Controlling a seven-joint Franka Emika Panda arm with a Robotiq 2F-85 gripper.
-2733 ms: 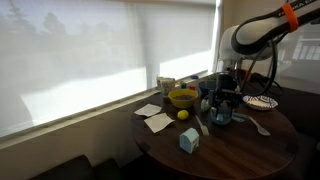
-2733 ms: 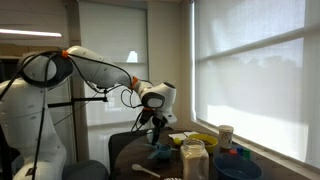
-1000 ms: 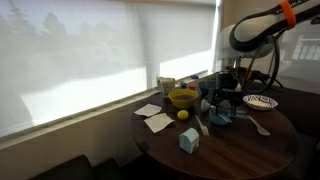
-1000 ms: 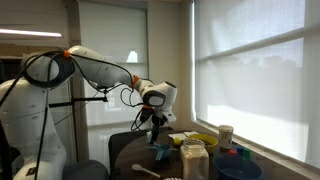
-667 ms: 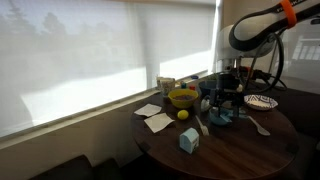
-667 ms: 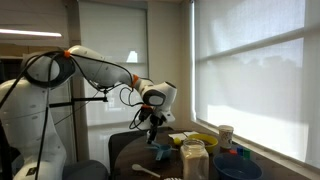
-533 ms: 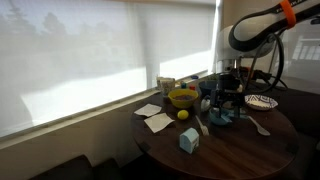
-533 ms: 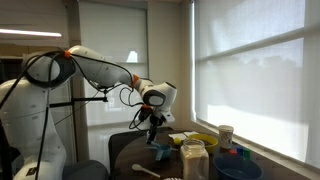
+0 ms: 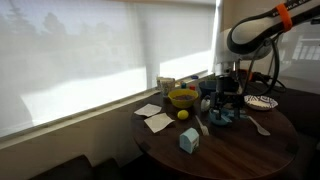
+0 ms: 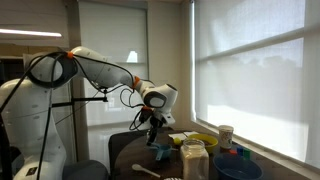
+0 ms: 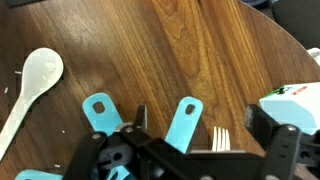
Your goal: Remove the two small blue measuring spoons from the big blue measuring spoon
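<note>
The teal-blue measuring spoons (image 9: 220, 117) lie together on the round wooden table, right under my gripper (image 9: 223, 100); in an exterior view they show as a teal patch (image 10: 161, 153) below the gripper (image 10: 155, 140). In the wrist view two flat teal handles stick out from under the gripper body, one on the left (image 11: 100, 112) and one in the middle (image 11: 185, 122). The bowls are hidden, so I cannot tell which handle belongs to the big spoon. My gripper (image 11: 200, 125) is open, and the middle handle lies between its fingers.
A cream spoon (image 11: 38, 72), fork tines (image 11: 220, 135) and a light-blue carton (image 11: 295, 100) lie close by. A yellow bowl (image 9: 182, 98), a lemon (image 9: 184, 114), paper sheets (image 9: 155, 118) and a plate (image 9: 262, 101) share the table (image 9: 240, 150). A jar (image 10: 193, 160) stands in front.
The arm has shifted only slightly; the gripper stays low over the teal spoons and the spoons have shifted a little.
</note>
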